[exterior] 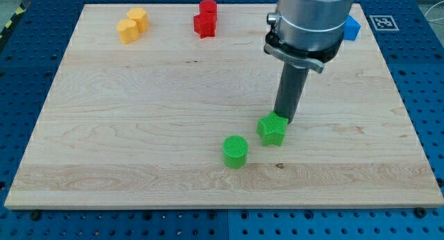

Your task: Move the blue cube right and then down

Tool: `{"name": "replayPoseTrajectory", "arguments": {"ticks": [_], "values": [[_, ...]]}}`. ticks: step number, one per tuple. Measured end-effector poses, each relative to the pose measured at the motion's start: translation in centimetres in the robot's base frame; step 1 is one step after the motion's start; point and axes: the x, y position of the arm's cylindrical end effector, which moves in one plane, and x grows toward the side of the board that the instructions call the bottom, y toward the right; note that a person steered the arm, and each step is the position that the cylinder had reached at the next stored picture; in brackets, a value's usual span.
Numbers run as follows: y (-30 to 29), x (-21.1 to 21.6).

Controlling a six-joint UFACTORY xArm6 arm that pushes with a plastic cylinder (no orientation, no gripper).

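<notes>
Tip [285, 120] touching ribbed (star-shaped) green block [272, 129].

A pale wooden board [139, 129] with fine grain fills most of the view. Around it, from 12 to 6 o'clock on every side, lies a blue perforated table [423, 94]. At 1 o'clock sits a black-and-white marker tag [381, 21]. At 11 o'clock runs a yellow-black striped tape [15, 14]. Lighting is even and bright.

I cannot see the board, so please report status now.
My tip touches green block. Blue cube far off at view's top right, fully hidden by arm. Blue triangle stands to its right.
</notes>
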Motion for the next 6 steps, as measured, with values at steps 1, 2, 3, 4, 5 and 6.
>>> {"name": "replayPoseTrajectory", "arguments": {"ticks": [1, 2, 3, 4, 5, 6], "values": [[-1.1, 1.2], [-1.8, 0.9], [-1.8, -4.3], [-1.0, -10.3], [-0.3, -15.0], [0.3, -19.3]]}}
